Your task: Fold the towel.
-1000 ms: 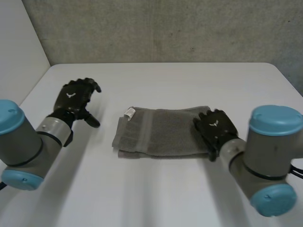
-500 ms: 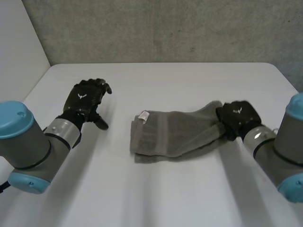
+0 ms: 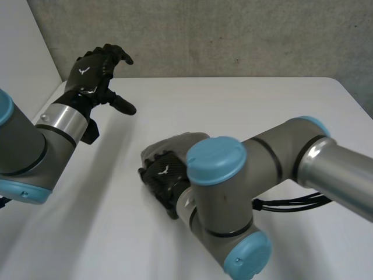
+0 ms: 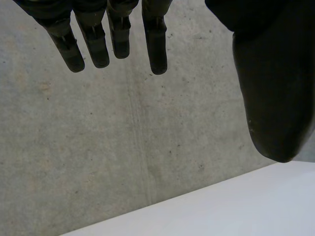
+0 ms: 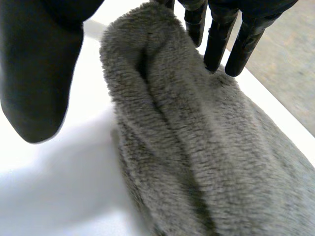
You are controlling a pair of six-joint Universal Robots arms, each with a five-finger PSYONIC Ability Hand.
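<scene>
Right arm: nearest to me, it reaches across the desk from the right and covers much of the cloth.
Right hand: it sits low at the near left end of the towel. The fingers are straight with their tips resting on the pile, and the thumb stands apart over bare desk. It is spread, not clamped.
Towel, look: grey and fuzzy, doubled over into a soft hump, with a rounded fold ridge running from the fingertips back under the palm.
Towel, place: about mid-desk, a little left of centre, just beyond the right hand.
Towel, long axis: I cannot tell, since the arm hides most of it.
Left hand: farther off at the left, raised clear of the desk before the grey wall. Its fingers are loose and wide, holding nothing.
Change: half a second ago the towel lay stretched left to right with the right hand at its right end. That hand has now crossed to the left, the cloth is bunched, and the left hand has risen.
</scene>
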